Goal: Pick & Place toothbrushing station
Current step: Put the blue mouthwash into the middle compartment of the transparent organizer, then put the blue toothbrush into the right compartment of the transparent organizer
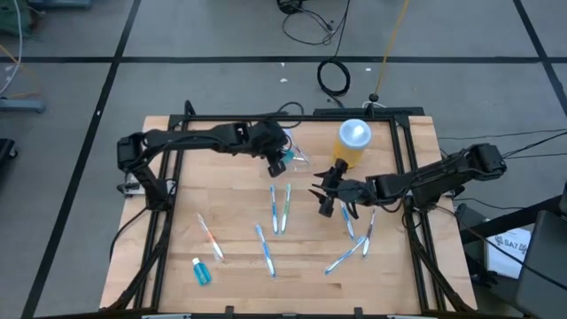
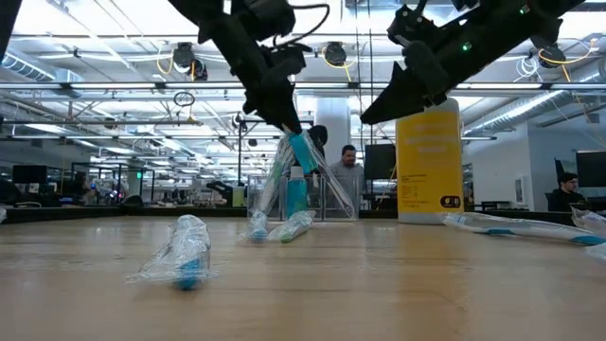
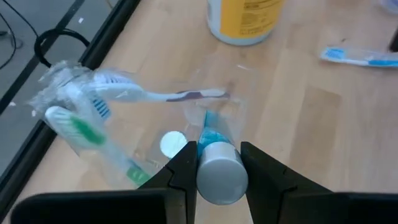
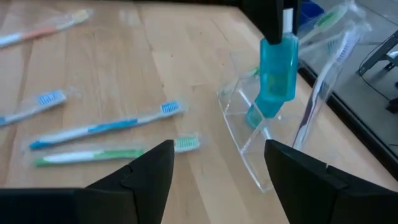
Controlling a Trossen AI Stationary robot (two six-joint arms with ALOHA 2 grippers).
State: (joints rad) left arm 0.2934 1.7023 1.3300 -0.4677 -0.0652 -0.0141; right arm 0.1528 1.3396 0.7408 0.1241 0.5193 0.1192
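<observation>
The toothbrushing station, a see-through plastic holder (image 4: 245, 134), stands on the wooden table (image 1: 177, 221) beside the yellow jar (image 1: 352, 144). Wrapped toothbrushes (image 3: 81, 118) lean in it. My left gripper (image 3: 219, 171) hangs above it, shut on a small teal bottle (image 4: 278, 71) with a grey cap. In the right wrist view the bottle's lower end is still above the holder. My right gripper (image 4: 217, 168) stands open a little nearer the table's front edge (image 1: 330, 197), with nothing between its fingers. My left gripper pinches the teal bottle at its grey cap end (image 3: 219, 163) between its two fingers (image 3: 185, 169). The fingers come slanting down from above. The bottle hangs below them, tilted, its lower end (image 4: 268, 106) just above the holder's open top.
Several wrapped toothbrushes lie loose on the table in front of the holder (image 1: 282, 208), (image 1: 266, 250), (image 1: 210, 237), (image 1: 350, 252). A second small teal bottle (image 1: 201, 271) lies near the front left. A black frame (image 1: 407, 177) runs around the table's sides.
</observation>
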